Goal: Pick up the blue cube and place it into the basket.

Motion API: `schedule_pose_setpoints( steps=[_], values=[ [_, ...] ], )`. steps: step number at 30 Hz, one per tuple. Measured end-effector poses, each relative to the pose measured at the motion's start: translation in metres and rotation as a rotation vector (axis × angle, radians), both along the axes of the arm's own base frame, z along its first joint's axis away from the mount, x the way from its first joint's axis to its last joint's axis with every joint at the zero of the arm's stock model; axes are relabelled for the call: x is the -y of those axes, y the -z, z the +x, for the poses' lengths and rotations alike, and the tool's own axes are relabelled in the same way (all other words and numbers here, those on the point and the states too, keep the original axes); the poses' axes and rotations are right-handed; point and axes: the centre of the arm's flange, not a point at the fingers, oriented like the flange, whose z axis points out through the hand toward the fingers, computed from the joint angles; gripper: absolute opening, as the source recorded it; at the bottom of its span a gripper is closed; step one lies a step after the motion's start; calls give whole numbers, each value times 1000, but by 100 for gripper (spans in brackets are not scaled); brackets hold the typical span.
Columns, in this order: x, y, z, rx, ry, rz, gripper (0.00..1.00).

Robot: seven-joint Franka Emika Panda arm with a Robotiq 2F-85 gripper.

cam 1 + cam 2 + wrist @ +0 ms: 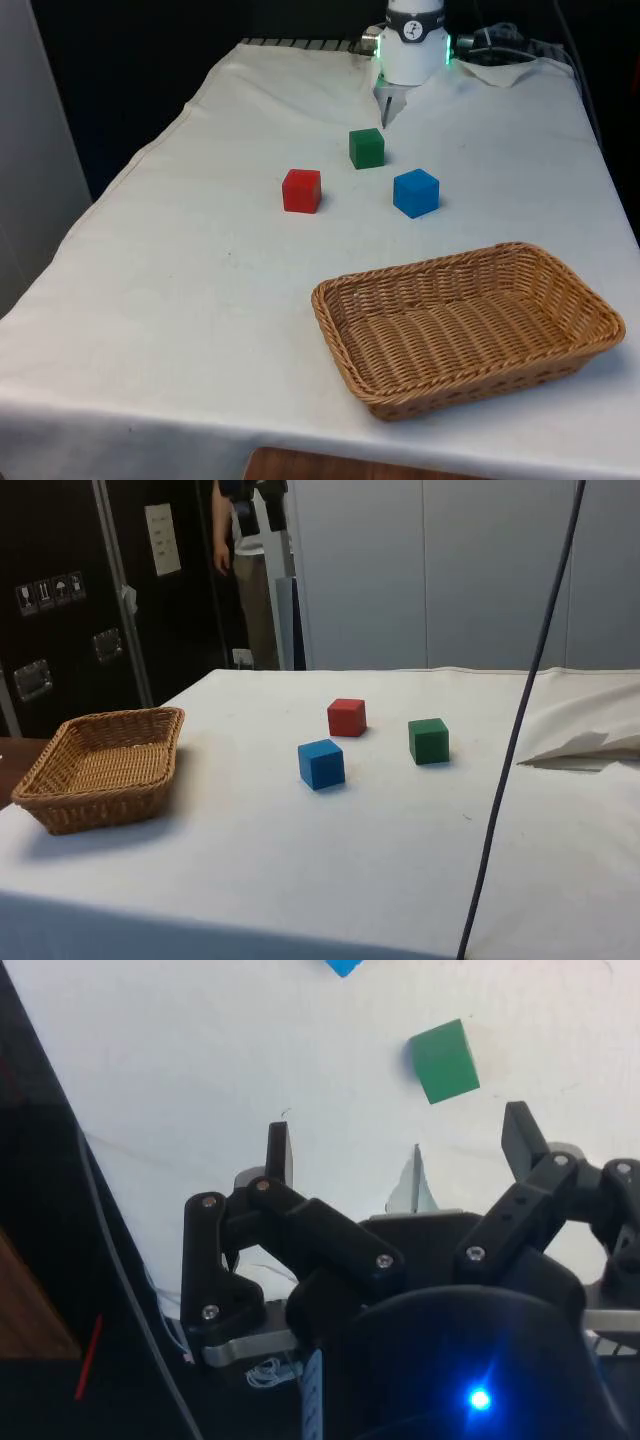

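The blue cube [415, 192] [321, 764] rests on the white cloth, between the green cube [367, 148] [428, 741] and the wicker basket [470, 385] [95, 808]. In the wrist view my gripper [400, 1145] is open, with nothing between its black fingers [278, 1155]. It hangs well above the cloth over the middle of the table. Beyond the fingertips there lie the green cube [445, 1060] and, further off, a corner of the blue cube [345, 965]. The basket holds nothing.
A red cube [301, 190] [346, 717] sits to the front view's left of the blue one. A raised fold of cloth [415, 1180] lies by the robot's base. A dark cable [520, 730] hangs across the side view. A person [245, 540] stands beyond the table.
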Motion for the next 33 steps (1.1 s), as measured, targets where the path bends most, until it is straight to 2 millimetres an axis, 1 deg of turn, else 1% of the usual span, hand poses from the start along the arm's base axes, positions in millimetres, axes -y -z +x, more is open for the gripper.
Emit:
schedule_pose_setpoints(
  steps=[9, 16, 33],
  values=[
    [-8, 5, -8, -3, -7, 1, 100],
    [-25, 15, -21, 35, -21, 0, 100],
    [-51, 33, -25, 113, -78, -11, 100]
  ],
)
